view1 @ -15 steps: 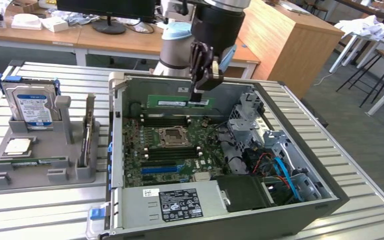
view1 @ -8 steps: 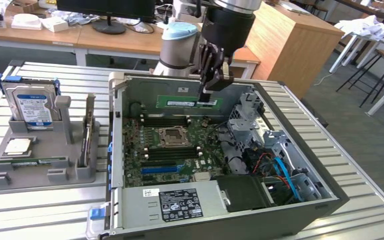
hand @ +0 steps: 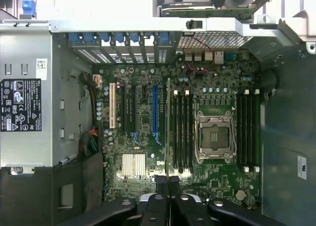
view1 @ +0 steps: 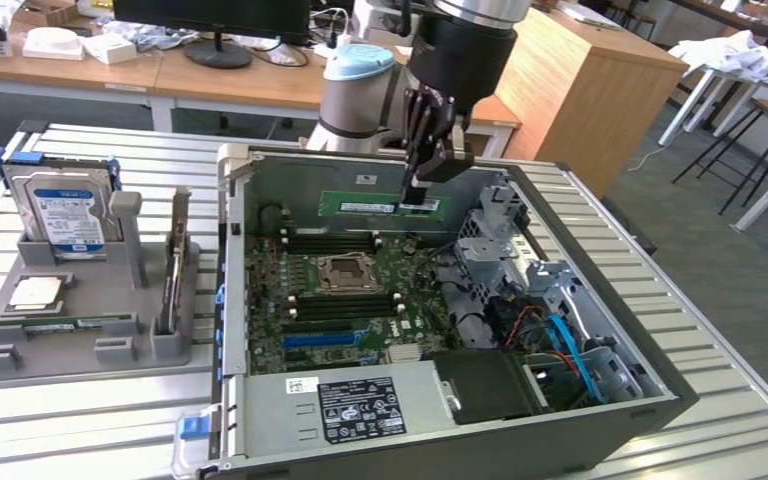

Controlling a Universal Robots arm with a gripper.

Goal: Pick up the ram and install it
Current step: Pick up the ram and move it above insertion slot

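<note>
Ram held over the board

Above the open case (view1: 357, 405), the end effector (view1: 418, 200) is pinched tight on the ram (view1: 371, 205) near one end. The green stick hangs in the air over the slots (view1: 337, 243) beside the socket, not in one yet. I think it goes best held level, lined up with one slot, and pushed straight down.
</note>
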